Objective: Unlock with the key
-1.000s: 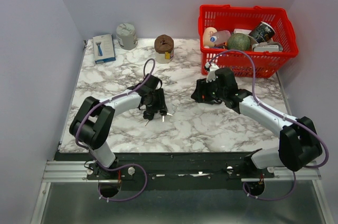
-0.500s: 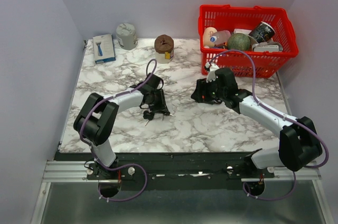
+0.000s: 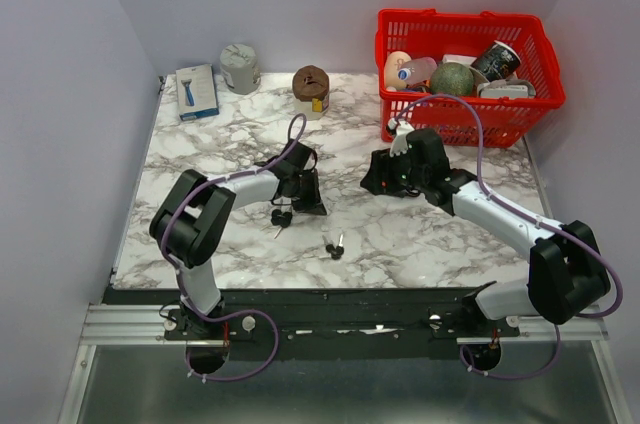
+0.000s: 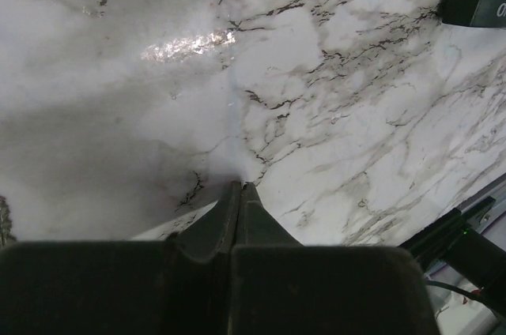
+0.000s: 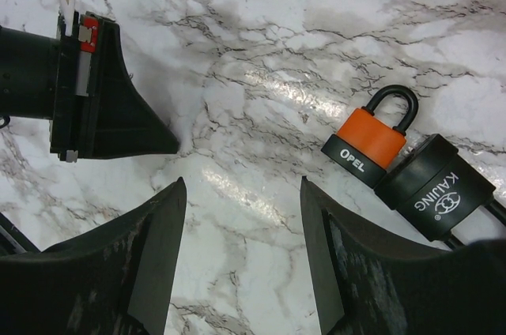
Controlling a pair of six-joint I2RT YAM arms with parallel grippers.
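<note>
Two padlocks lie on the marble table [image 3: 440,244]: an orange-bodied padlock [image 5: 370,141] marked OPEL and a black padlock [image 5: 431,185] beside it, both just beyond my right gripper [image 5: 241,185], which hovers open with only bare marble between its fingers. My left gripper [image 4: 239,186] is shut, tips together on the marble and holding nothing. In the top view a black-headed key [image 3: 280,216] lies just left of the left gripper [image 3: 316,206], and a small key bunch [image 3: 333,244] lies nearer the front edge. The right gripper [image 3: 375,184] hides the padlocks in that view.
A red basket [image 3: 400,19] full of items stands at the back right. A brown jar [image 3: 311,91], a grey can [image 3: 239,67] and a blue-and-white box [image 3: 197,91] line the back. The left gripper [image 5: 103,98] also shows in the right wrist view.
My left gripper has closed fully and shifted a little to the right. The key bunch beside it has slid away toward the front edge. The right arm has not moved.
</note>
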